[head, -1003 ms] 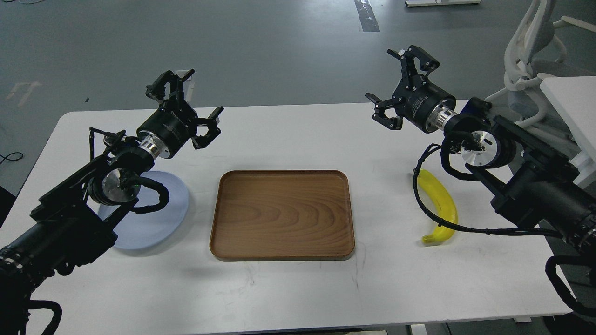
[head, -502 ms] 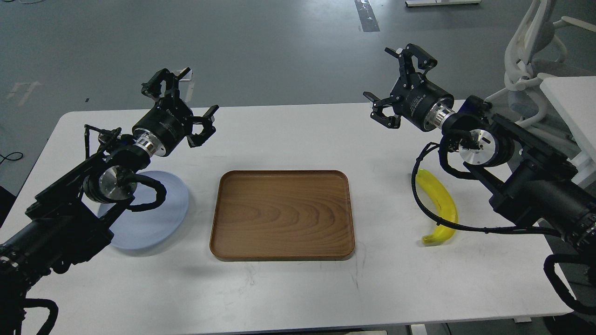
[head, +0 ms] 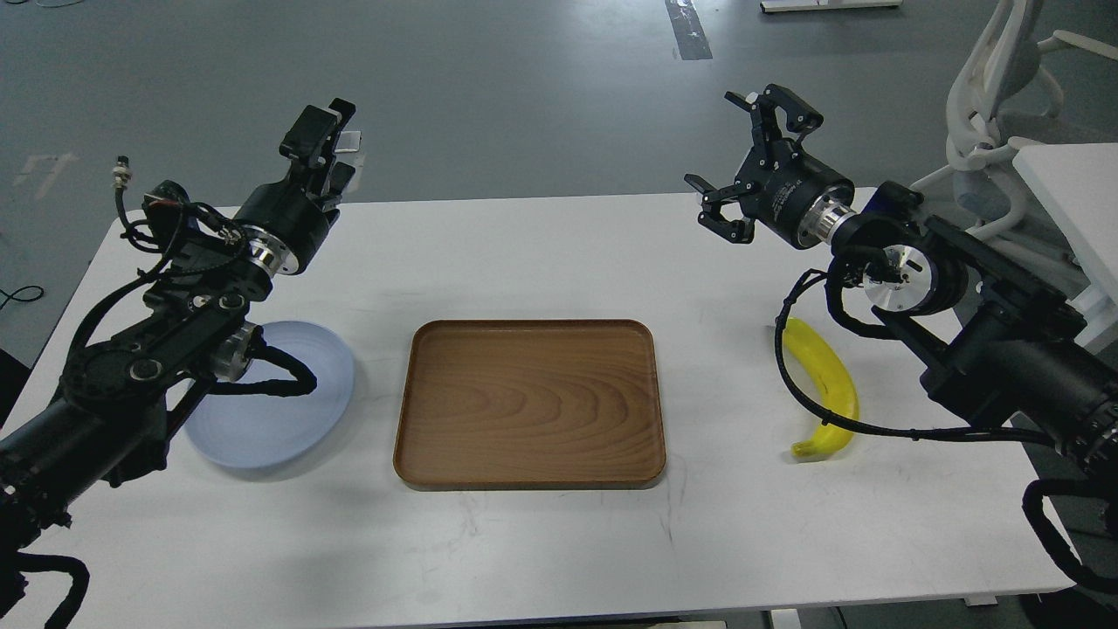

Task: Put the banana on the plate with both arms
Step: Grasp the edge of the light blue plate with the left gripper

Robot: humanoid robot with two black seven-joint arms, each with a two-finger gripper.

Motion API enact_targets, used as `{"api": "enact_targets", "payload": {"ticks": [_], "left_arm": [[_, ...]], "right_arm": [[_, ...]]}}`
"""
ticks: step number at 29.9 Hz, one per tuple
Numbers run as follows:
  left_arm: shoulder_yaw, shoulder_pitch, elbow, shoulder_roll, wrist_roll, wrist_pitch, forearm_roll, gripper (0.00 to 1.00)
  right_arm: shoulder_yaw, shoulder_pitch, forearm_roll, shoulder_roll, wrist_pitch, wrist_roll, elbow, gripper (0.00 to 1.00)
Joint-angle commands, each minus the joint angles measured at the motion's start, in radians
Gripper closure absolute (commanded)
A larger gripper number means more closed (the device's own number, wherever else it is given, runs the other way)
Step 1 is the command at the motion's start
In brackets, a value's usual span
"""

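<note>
The yellow banana (head: pixel 828 386) lies on the white table at the right, partly crossed by my right arm's black cable. The pale blue-grey plate (head: pixel 288 419) lies at the left, partly covered by my left arm. My right gripper (head: pixel 723 144) hangs above the table's far right, well above and behind the banana, open and empty. My left gripper (head: pixel 321 140) is raised over the table's far left edge, behind the plate. It is turned side-on, so its fingers overlap and I cannot tell them apart. Nothing shows in it.
A rectangular brown wooden tray (head: pixel 528 463) lies in the middle of the white table (head: pixel 559 542), between plate and banana. A white chair (head: pixel 991 96) and another white tabletop (head: pixel 1074 188) stand off the right edge. Grey floor lies beyond.
My left wrist has rolled and lifted, turning the spread fingers side-on and shifting the gripper slightly left and up. The right gripper has barely moved. Banana, plate and tray are still.
</note>
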Motion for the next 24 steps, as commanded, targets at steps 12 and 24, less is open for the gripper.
{"api": "enact_targets", "payload": {"ticks": [12,24], "left_arm": [[0.525,0.013,0.061,0.314,-0.081,0.310,0.311,0.02],[0.587,0.121,0.216,0.337,-0.091,0.310,0.302,0.03]], "right_arm": [[0.000,-0.012,-0.001,0.002,0.000,0.000,-0.001,0.00],[-0.001,-0.023,-0.003,0.003,-0.002,0.000,-0.001,0.00]]}}
